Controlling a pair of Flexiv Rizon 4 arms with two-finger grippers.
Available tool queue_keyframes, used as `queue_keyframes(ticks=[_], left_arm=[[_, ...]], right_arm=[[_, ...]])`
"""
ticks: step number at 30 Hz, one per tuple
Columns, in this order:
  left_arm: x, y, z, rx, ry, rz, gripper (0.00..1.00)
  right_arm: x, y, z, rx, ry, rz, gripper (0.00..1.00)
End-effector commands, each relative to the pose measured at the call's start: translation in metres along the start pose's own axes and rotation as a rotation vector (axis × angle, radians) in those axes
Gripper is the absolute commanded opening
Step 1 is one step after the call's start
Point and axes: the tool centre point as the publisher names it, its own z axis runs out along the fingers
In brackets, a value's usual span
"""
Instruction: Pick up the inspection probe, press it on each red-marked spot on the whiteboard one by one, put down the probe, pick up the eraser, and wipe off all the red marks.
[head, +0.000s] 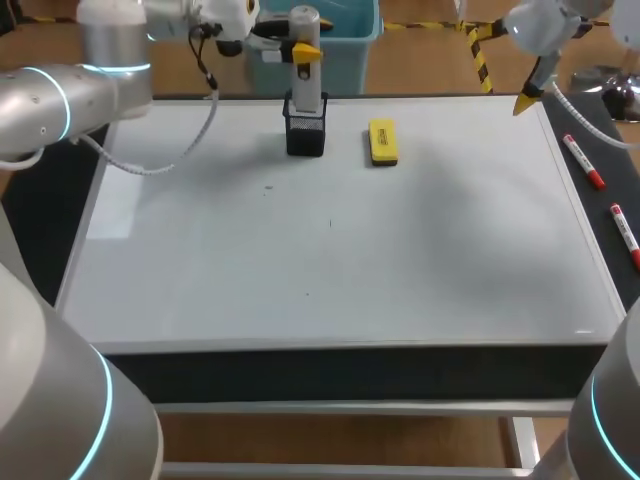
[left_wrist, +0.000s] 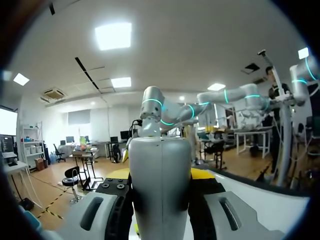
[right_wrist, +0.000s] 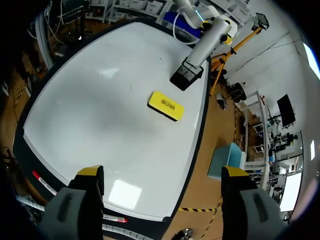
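One inspection probe (head: 308, 85), being lowered upright into one black holder (head: 305, 137) by the far edge of the whiteboard (head: 330, 270), is clamped by the left gripper (head: 306, 50), one yellow eraser (head: 383, 141) is laid just beside the holder, two red markers (head: 583, 162) are set along the right edge, and the right gripper (right_wrist: 162, 175) is held spread open over the far right corner.

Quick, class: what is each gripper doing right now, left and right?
Left gripper: closed on the inspection probe, which it is lowering into its black holder.
Right gripper: jaws open, holding nothing.
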Motion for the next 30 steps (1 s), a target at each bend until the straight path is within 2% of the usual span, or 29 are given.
queue_keyframes(ticks=[1,21,30], left_arm=[[-0.003,0.006,0.0,0.001,0.073,0.022,0.0],[-0.006,0.043,-0.007,0.014,0.067,0.025,0.0],[-0.009,0.063,-0.007,0.01,0.068,-0.003,0.0]], right_arm=[[-0.001,0.0,0.0,0.001,0.004,-0.002,1.0],[-0.001,0.0,0.0,0.001,0.004,-0.002,1.0],[-0.001,0.0,0.0,0.001,0.004,-0.002,1.0]])
